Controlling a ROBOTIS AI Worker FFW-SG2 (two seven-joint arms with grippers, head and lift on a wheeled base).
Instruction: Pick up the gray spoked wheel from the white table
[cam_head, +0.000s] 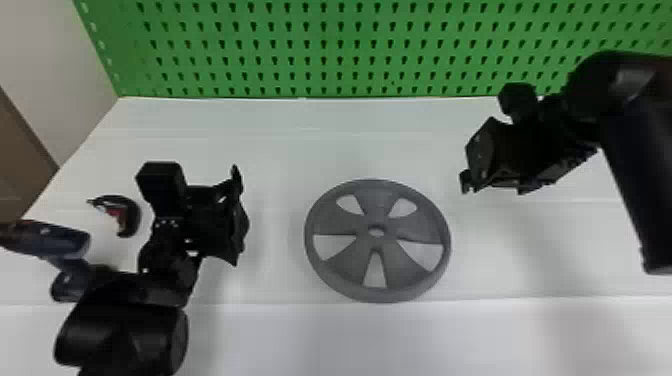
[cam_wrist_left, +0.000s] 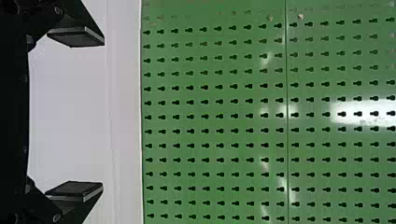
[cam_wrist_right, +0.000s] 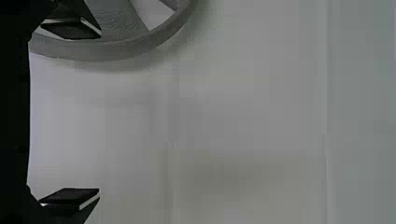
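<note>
Wheel (cam_head: 378, 202) is flat on the table (cam_head: 320, 150), ungripped. Left gripper (cam_wrist_left: 102, 114) is off to the wheel's left, right gripper (cam_wrist_right: 100, 113) to its right and a bit farther back; both sets of jaws spread wide, nothing between them. Step in hand, my read: line up on the rim (cam_head: 446, 250) from both sides. Whole wheel looks too wide for one set of jaws, so pinch the rim: one finger outside, one down through a gap between spokes (cam_head: 420, 227). Turn the wrists so fingers straddle the rim and miss the spokes. Drop slowly, close both sides together, lift level; a lone or uneven grip will likely tip it or spin it about the hub. Don't shove it sideways on the way down. Around: what looks like a cordless drill (cam_head: 60, 240) and a dark curved thing with red inside (cam_head: 131, 217) sit well left of the wheel, close by the left arm, so don't swing that elbow wide. Green pegboard (cam_head: 350, 45) stands behind the wheel; nothing seen on top of it.
</note>
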